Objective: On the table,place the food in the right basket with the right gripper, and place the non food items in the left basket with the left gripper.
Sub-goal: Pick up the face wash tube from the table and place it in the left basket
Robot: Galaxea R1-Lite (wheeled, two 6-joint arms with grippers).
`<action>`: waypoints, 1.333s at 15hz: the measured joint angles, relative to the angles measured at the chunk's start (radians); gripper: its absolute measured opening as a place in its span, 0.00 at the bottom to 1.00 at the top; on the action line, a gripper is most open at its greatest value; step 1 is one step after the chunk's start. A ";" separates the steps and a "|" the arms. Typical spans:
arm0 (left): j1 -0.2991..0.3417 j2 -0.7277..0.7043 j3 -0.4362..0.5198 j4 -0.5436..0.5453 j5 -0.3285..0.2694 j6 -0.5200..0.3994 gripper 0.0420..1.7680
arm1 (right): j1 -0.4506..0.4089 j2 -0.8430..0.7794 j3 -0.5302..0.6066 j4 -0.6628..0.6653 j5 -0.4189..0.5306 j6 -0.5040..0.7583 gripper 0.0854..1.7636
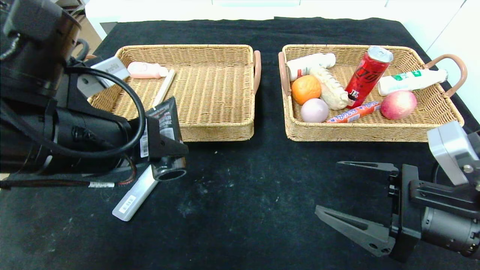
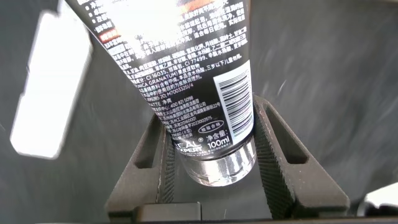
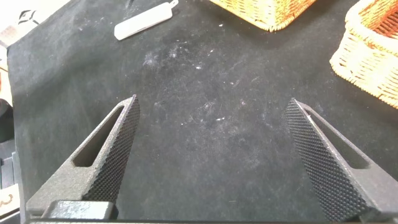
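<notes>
My left gripper is shut on a black tube with a silver cap, in front of the middle of the left basket's near side. In the left wrist view the gripper has both pads against the tube just above its cap. A flat white item lies on the black cloth just below the tube; it also shows in the left wrist view. My right gripper is open and empty over bare cloth at the near right, in front of the right basket.
The left basket holds a pink item and a cream stick. The right basket holds an orange, a pink ball, a red can, an apple, a sausage and white bottles.
</notes>
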 joint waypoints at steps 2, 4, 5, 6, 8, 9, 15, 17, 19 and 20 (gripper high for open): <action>0.024 0.009 -0.049 -0.023 0.002 0.027 0.45 | 0.000 0.002 0.000 0.001 0.000 0.000 0.97; 0.035 0.024 -0.108 -0.036 0.007 0.055 0.45 | 0.004 0.004 0.003 0.000 0.000 -0.001 0.97; 0.037 0.034 -0.144 -0.040 0.012 0.074 0.45 | 0.006 0.004 0.004 0.000 0.000 -0.001 0.97; 0.039 0.044 -0.177 -0.042 0.014 0.084 0.45 | 0.006 0.005 0.004 -0.001 0.000 -0.001 0.97; 0.045 0.078 -0.244 -0.043 0.016 0.114 0.45 | 0.007 0.004 0.004 -0.002 0.000 -0.001 0.97; 0.052 0.099 -0.272 -0.045 0.015 0.124 0.45 | 0.008 0.004 0.004 -0.002 0.000 -0.001 0.97; 0.129 0.273 -0.440 -0.118 0.006 0.168 0.45 | 0.010 0.003 0.007 -0.003 0.000 -0.002 0.97; 0.145 0.327 -0.472 -0.136 0.004 0.172 0.45 | 0.010 0.003 0.006 -0.003 0.000 -0.003 0.97; 0.153 0.371 -0.483 -0.176 0.004 0.173 0.45 | 0.010 0.003 0.007 -0.003 0.000 -0.003 0.97; 0.156 0.394 -0.486 -0.187 0.004 0.181 0.45 | 0.010 0.003 0.007 -0.003 0.000 -0.003 0.97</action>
